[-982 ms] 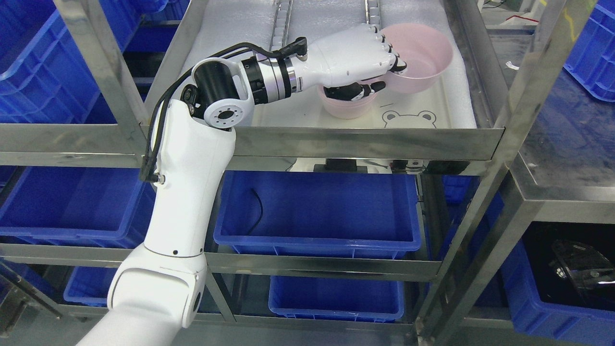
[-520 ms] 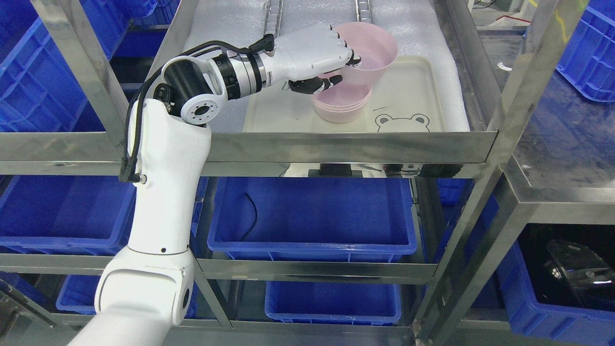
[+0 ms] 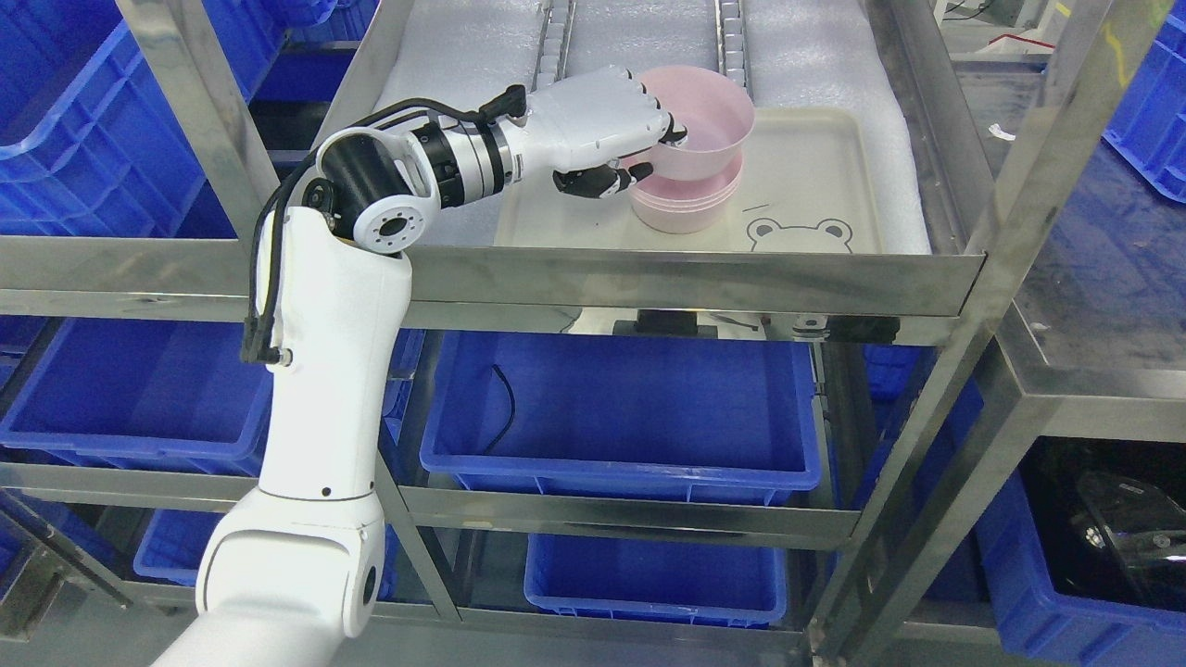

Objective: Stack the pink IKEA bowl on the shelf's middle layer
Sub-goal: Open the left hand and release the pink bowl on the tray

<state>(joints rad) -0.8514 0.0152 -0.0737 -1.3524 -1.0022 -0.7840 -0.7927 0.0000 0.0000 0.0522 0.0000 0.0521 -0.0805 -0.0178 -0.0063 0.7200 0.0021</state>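
Observation:
My left hand is shut on the near-left rim of a pink bowl. The fingers are over the rim and the thumb is under it. This bowl is held just over a stack of pink bowls that stands on a cream tray with a bear face drawn on it. The tray lies on the steel shelf's layer, on white foam padding. The held bowl looks tilted above the stack. My right arm does not show.
Steel shelf posts and the front rail frame the layer. Blue bins fill the lower layers and both sides. A second steel rack stands on the right.
The left hand has carried the pink bowl leftward from beside the stack and lowered it toward the stack. The bowl is still tilted. The camera has also shifted.

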